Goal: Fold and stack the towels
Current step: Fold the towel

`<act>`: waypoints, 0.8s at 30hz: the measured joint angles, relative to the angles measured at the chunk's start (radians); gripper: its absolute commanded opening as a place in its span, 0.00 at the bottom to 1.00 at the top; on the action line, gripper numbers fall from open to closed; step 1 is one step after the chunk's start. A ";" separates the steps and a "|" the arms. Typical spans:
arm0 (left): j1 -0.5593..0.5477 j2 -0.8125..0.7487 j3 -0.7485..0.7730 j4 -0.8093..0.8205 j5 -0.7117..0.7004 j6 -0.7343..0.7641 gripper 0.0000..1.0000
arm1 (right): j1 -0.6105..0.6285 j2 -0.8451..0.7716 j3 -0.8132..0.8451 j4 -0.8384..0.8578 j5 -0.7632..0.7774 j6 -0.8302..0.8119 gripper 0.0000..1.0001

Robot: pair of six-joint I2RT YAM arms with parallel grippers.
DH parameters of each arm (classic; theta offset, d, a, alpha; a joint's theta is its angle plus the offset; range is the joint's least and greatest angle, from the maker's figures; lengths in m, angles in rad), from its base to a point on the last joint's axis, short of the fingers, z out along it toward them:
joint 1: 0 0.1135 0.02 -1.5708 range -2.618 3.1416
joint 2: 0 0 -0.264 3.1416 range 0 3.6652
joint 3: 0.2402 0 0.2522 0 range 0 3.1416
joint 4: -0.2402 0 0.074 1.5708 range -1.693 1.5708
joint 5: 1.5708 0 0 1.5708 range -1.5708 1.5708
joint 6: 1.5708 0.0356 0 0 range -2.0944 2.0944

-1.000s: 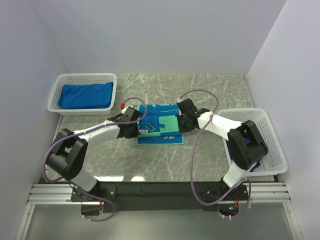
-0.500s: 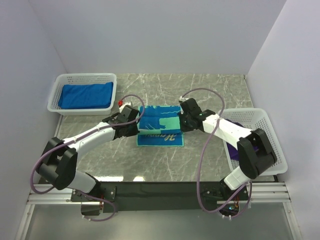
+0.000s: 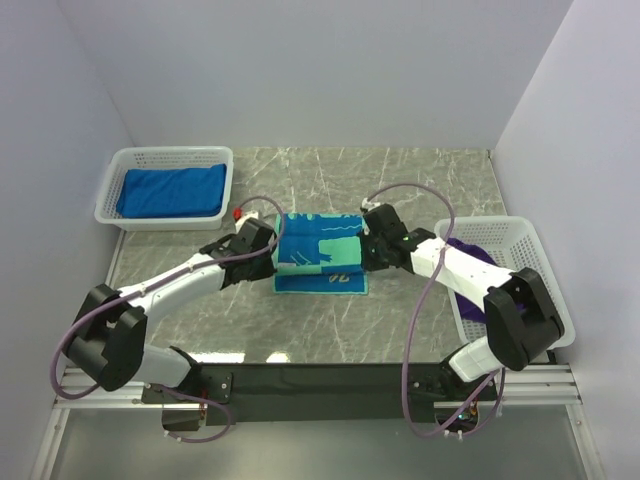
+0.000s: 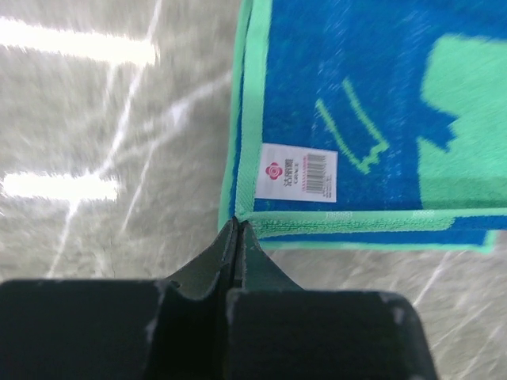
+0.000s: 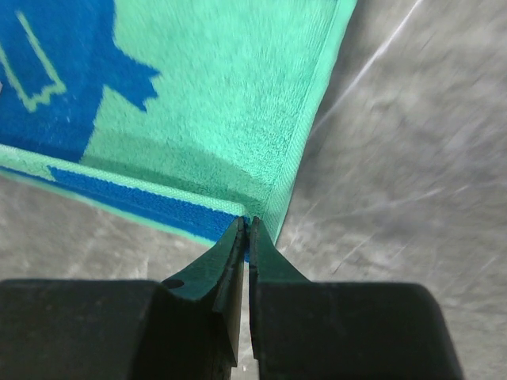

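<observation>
While both wrist views put my tips right at the teal-and-blue towel [image 3: 320, 255], only the top view gives the layout: it lies folded on the bench [image 3: 400, 180] between my two arms, the lower layer showing along the near edge. Left jaws: closed tight on the upper layer's left corner. The left wrist view shows a white label [image 4: 299, 172] just past the tips, which I cannot make out from above. Right jaws: all but closed, with a thin edge of towel pinched at the right corner. Top view only: royal blue towel [image 3: 170, 190] in the far left basket [image 3: 165, 155], purple towel [image 3: 465, 248] in the right basket [image 3: 530, 300].
</observation>
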 measured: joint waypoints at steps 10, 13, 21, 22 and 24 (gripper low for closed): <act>-0.031 0.090 -0.080 0.049 0.025 -0.035 0.23 | 0.013 0.075 -0.072 0.038 -0.015 0.037 0.31; -0.037 0.064 -0.087 0.013 -0.010 -0.044 0.47 | 0.018 0.063 -0.078 0.010 0.006 0.030 0.44; -0.064 -0.209 -0.091 -0.089 -0.053 -0.056 0.71 | 0.054 -0.137 -0.076 -0.040 0.002 0.024 0.45; -0.065 -0.239 -0.088 -0.094 -0.055 -0.056 0.69 | 0.054 -0.151 -0.074 -0.035 0.002 0.026 0.44; -0.065 -0.254 -0.073 -0.100 -0.055 -0.056 0.61 | 0.054 -0.151 -0.071 -0.023 0.001 0.030 0.37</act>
